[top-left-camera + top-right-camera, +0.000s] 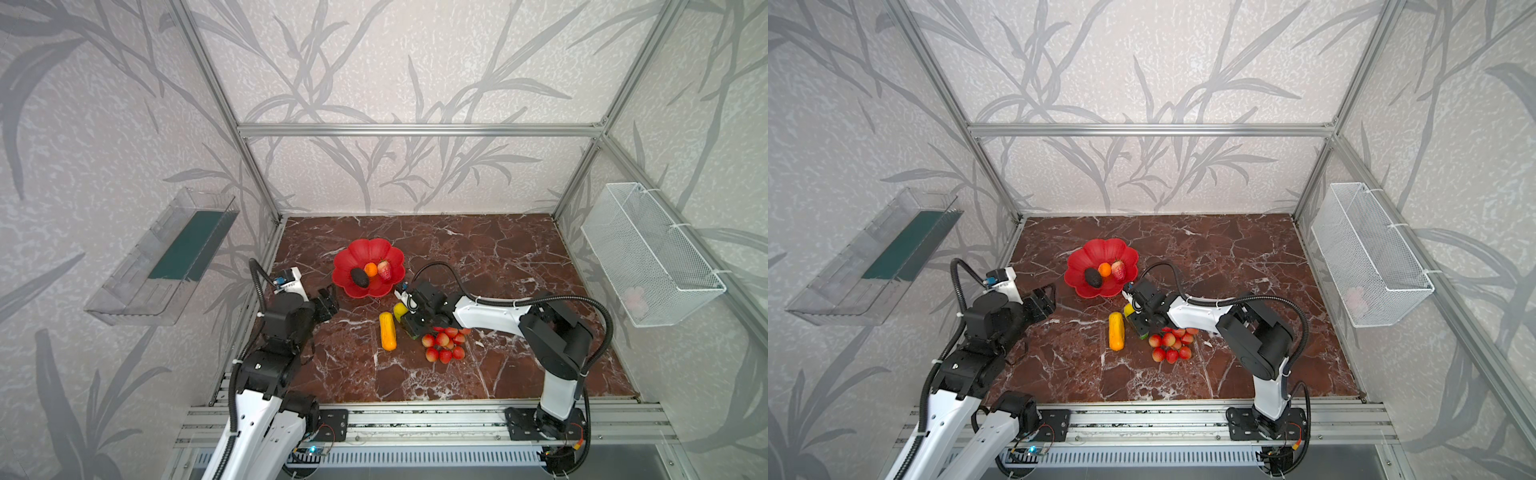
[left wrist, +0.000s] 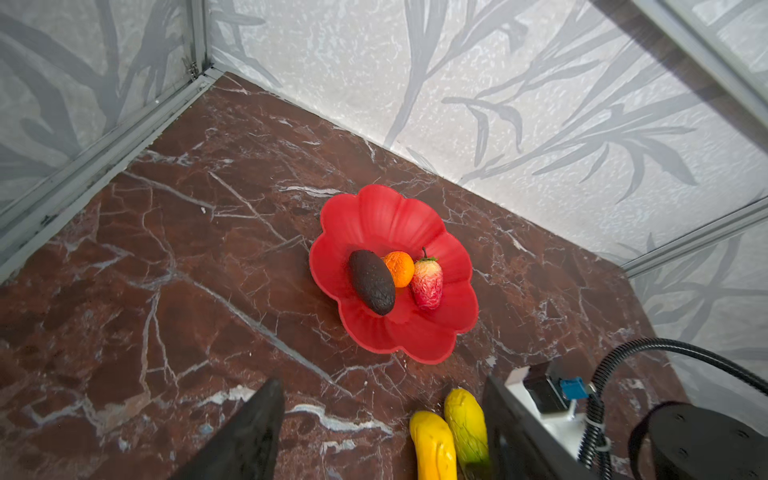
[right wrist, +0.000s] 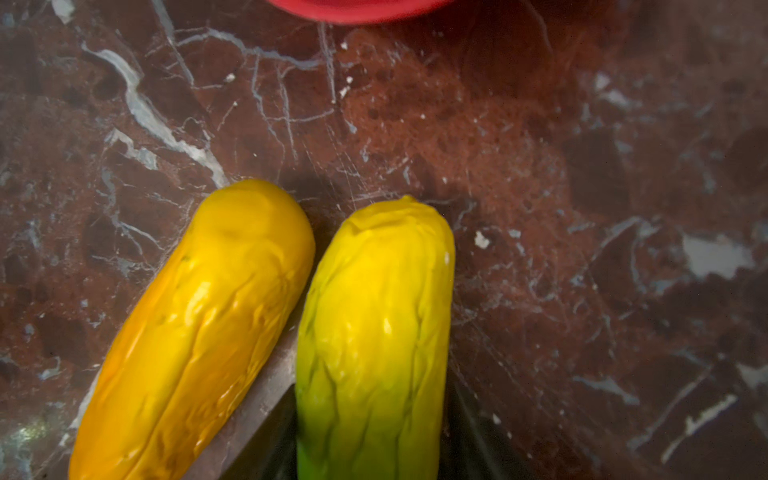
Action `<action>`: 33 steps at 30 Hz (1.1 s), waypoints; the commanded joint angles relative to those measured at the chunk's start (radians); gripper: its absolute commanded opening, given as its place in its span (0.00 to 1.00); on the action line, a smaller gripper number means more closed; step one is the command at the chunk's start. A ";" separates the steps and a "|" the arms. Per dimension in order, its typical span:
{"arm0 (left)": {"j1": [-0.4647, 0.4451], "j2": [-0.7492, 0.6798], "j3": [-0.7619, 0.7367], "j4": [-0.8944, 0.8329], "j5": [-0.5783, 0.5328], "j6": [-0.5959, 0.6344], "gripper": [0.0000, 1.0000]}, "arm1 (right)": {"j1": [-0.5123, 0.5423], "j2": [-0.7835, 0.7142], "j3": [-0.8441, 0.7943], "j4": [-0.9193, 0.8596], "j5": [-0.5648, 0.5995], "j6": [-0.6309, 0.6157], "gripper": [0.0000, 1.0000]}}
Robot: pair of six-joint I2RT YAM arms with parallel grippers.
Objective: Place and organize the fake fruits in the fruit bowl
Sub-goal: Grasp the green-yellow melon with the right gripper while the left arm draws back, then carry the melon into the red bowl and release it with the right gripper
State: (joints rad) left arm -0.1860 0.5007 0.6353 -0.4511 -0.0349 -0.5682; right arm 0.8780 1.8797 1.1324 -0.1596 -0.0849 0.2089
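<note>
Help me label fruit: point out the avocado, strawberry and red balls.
avocado (image 2: 371, 281), left wrist view, mid skin.
strawberry (image 2: 428, 284), left wrist view, red body.
red balls (image 1: 442, 340), a top view, a middle ball.

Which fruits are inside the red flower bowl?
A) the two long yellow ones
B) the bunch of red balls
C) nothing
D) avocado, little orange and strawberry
D: the avocado, orange and strawberry lie in the red bowl, while the yellow-orange fruit, the yellow-green fruit and the red bunch are outside it.
</note>
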 commanded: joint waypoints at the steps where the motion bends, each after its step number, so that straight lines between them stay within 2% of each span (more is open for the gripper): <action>1: 0.004 -0.111 -0.053 -0.098 -0.021 -0.082 0.76 | 0.005 0.013 0.038 -0.007 -0.005 -0.010 0.42; 5: 0.005 -0.218 -0.095 -0.172 -0.015 -0.110 0.76 | 0.005 -0.072 0.048 -0.035 0.011 -0.030 0.35; 9: 0.005 -0.268 -0.112 -0.219 -0.013 -0.125 0.76 | 0.005 -0.167 0.054 -0.031 0.036 -0.089 0.35; 14: 0.004 -0.277 -0.125 -0.210 -0.002 -0.140 0.76 | 0.003 -0.163 0.113 -0.072 0.050 -0.126 0.35; 19: 0.005 -0.275 -0.111 -0.211 0.008 -0.139 0.76 | -0.001 -0.127 0.128 -0.063 0.034 -0.132 0.34; 22: 0.005 -0.276 -0.099 -0.224 0.007 -0.136 0.76 | -0.002 -0.109 0.177 -0.062 0.037 -0.178 0.34; 26: 0.004 -0.281 -0.094 -0.233 0.023 -0.147 0.76 | -0.002 -0.028 0.316 -0.120 0.024 -0.290 0.34; 33: 0.005 -0.301 -0.088 -0.242 0.064 -0.166 0.76 | -0.004 0.201 0.573 -0.207 0.041 -0.503 0.34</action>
State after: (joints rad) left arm -0.1856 0.2142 0.5167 -0.6754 0.0082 -0.7124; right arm 0.8768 2.0075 1.6485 -0.3008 -0.0517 -0.1616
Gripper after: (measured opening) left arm 0.761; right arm 0.407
